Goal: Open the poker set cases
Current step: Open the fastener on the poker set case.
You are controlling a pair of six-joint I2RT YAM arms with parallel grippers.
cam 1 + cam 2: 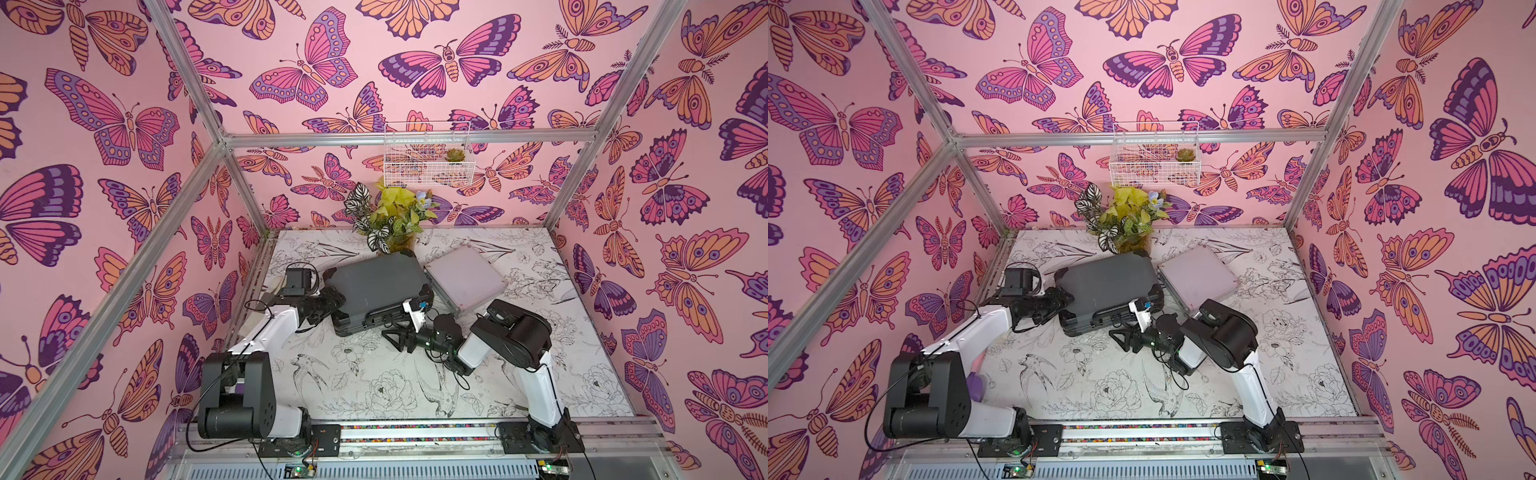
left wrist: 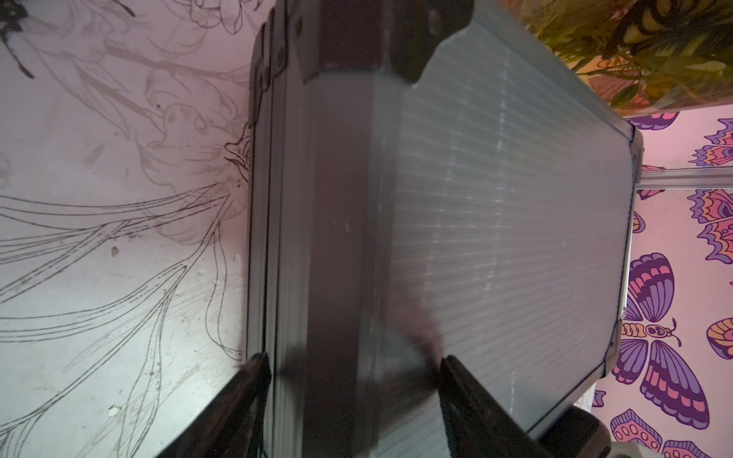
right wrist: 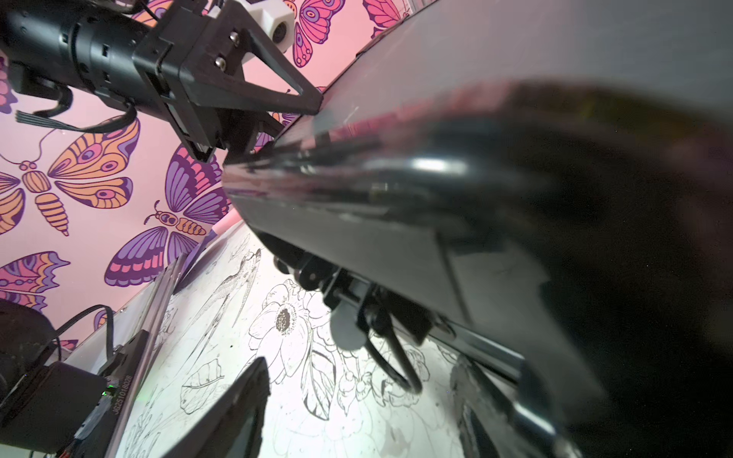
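Against the grey case (image 1: 374,282), left gripper (image 1: 337,300) clamps its corner; right gripper (image 1: 391,340) gapes alongside.

Your white desk (image 1: 365,386), printed with black line drawings of birds and flowers, carries several things. A dark grey ribbed aluminium case (image 1: 374,282) lies toward the back middle. A smaller silvery-pink aluminium case (image 1: 463,278) sits just beside it on the right. A leafy potted plant (image 1: 390,220) stands behind them at the back edge.
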